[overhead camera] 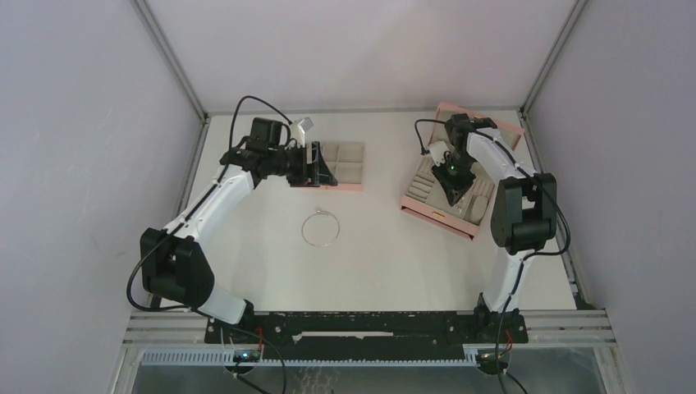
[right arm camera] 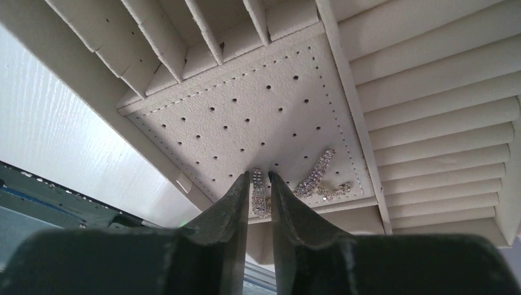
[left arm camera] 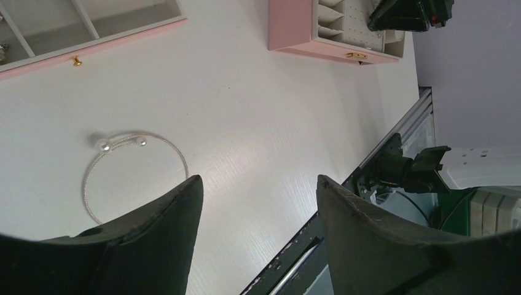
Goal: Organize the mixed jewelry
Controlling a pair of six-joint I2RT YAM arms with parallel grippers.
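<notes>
Now the right gripper (right arm camera: 258, 178) hangs over the dotted pad (right arm camera: 246, 110) in the pink box (overhead camera: 431, 212), fingers slightly apart astride 1 of 2 sparkly strips (right arm camera: 260, 198) lying there. The left gripper (left arm camera: 258, 181) is spread wide above the table (overhead camera: 386, 254), where the wire hoop (left arm camera: 174, 149) lies loose.

views: top, left wrist, right wrist | readable text, labels, brands, numbers, signs: none

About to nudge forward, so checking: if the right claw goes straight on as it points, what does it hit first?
The right claw would most likely meet the sparkly strip between its tips first, then the perforated pad beneath it. Depth is unclear; it looks very close.
</notes>
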